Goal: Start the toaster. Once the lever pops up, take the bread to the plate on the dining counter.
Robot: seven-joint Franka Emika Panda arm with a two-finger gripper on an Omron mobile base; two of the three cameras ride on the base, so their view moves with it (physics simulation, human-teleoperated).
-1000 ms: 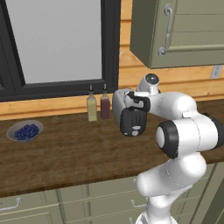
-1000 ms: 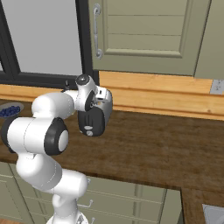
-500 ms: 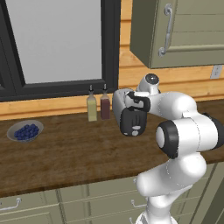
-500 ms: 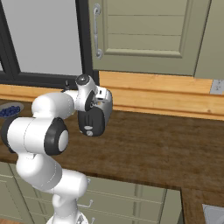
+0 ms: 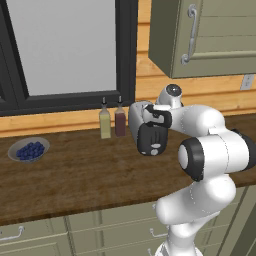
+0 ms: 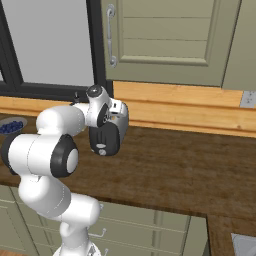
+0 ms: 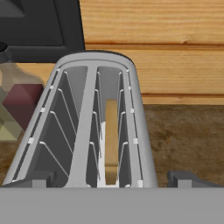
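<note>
- While the arm bends over the wooden counter [image 5: 75,175], its gripper [image 7: 111,179] hangs just above one toaster [image 7: 87,131], jaws spread wide with one dark fingertip [image 7: 30,179] over the left slot, the other beyond the body's right side, and nothing held
- One boxy silver toaster with two long slots lined by thin wire guides; it stands on the counter against the wall, its rounded black end [image 5: 150,140] facing the room
- One thin tan bread slice [image 7: 111,135] stands upright in the right-hand slot
- Two slim bottles [image 5: 112,120] stand side by side just left of the toaster, one yellowish, one dark red
- One shallow grey bowl [image 5: 29,150] of round blueberries sits well apart at the counter's left
</note>
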